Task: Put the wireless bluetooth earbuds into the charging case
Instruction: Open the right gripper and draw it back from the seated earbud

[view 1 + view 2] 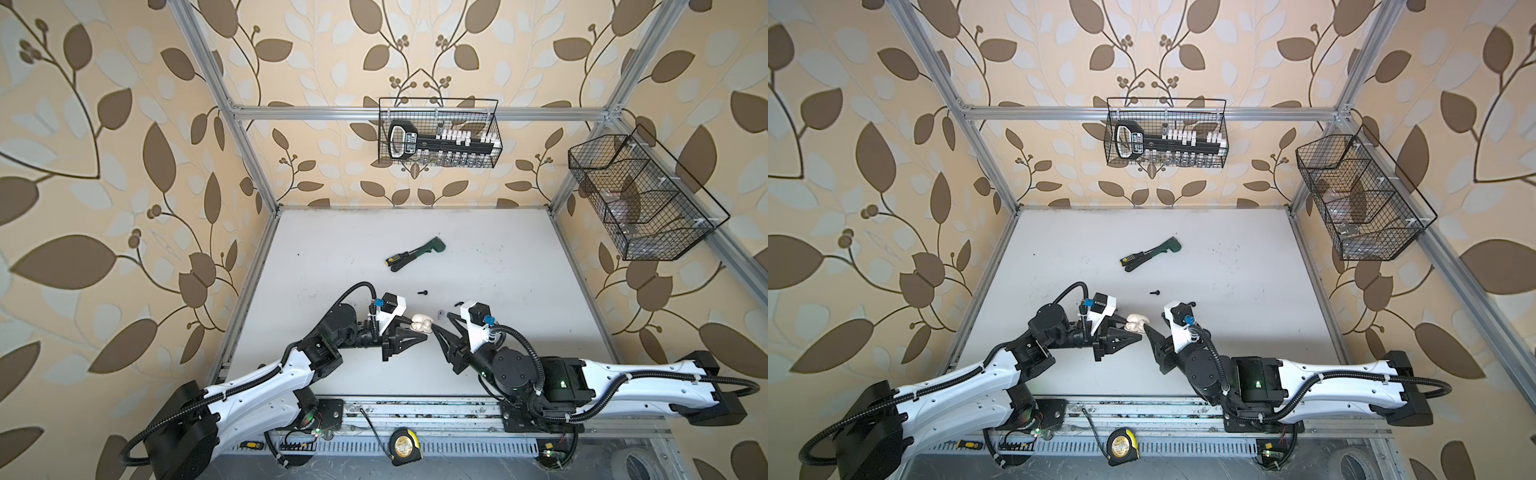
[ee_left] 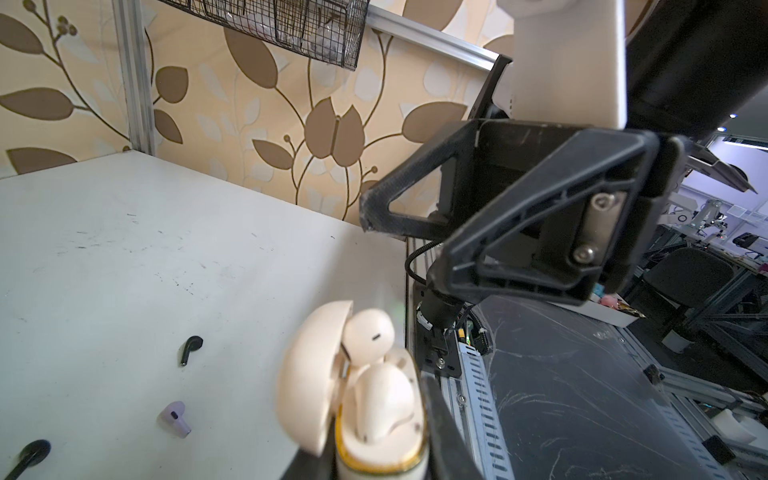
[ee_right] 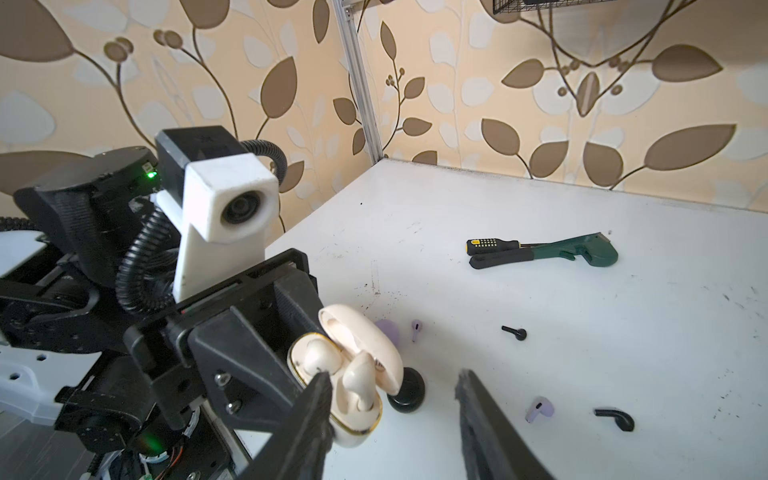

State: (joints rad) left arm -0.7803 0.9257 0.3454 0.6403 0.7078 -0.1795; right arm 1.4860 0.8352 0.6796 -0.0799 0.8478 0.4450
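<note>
While the left tool (image 1: 417, 331) pinches the cream case (image 1: 423, 321), the right tool (image 3: 392, 376) stands spread.

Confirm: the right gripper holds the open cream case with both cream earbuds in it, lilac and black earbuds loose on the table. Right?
No. The left gripper holds the open cream case, clear in the right wrist view; the right gripper's jaws stand open. Both cream earbuds are in it, and lilac earbuds and black earbuds lie loose on the table.

Both top views look down on the bench (image 1: 519, 291) from high above its front edge; both wrist views look closely across it, sharing the cream case (image 3: 361, 424)
</note>
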